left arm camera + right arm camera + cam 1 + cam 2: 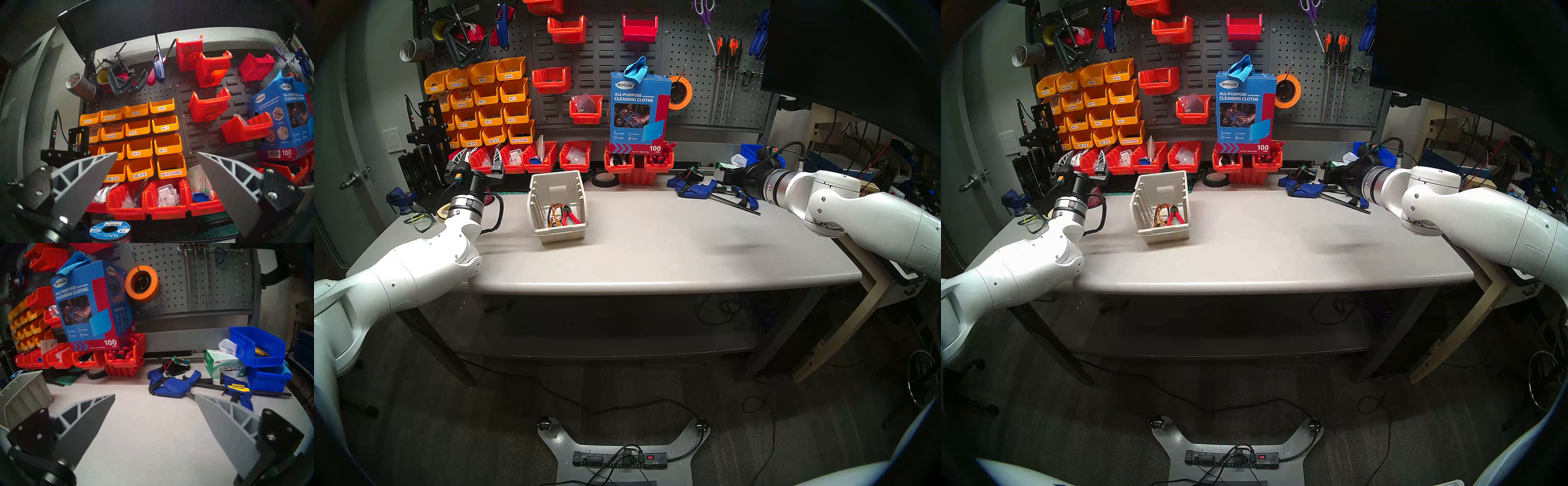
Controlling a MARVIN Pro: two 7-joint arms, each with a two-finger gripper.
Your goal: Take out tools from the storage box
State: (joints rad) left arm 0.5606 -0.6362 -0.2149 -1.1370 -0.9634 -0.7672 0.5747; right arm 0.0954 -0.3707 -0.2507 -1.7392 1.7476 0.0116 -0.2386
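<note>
The beige storage box (561, 234) (1163, 235) stands on the grey table left of centre, its open top facing me. Inside lie red-handled pliers (569, 217) (1175, 217) and, to their left, orange-and-black wires (554, 214) (1160, 213). My left gripper (478, 159) (157, 152) hovers open and empty left of the box, pointing at the pegboard. My right gripper (726, 177) (155, 394) is open and empty over the table's far right, near the blue clamps. The box's corner (25, 395) shows at the left of the right wrist view.
Blue bar clamps (697, 188) (169, 387) lie at the back right, with a Kimtech tissue box (224, 365) and blue bins (258, 344) beyond. Red bins (575, 156), a cleaning-cloth box (639, 112) and black tape (605, 179) line the back. Green-framed glasses (422, 220) lie far left.
</note>
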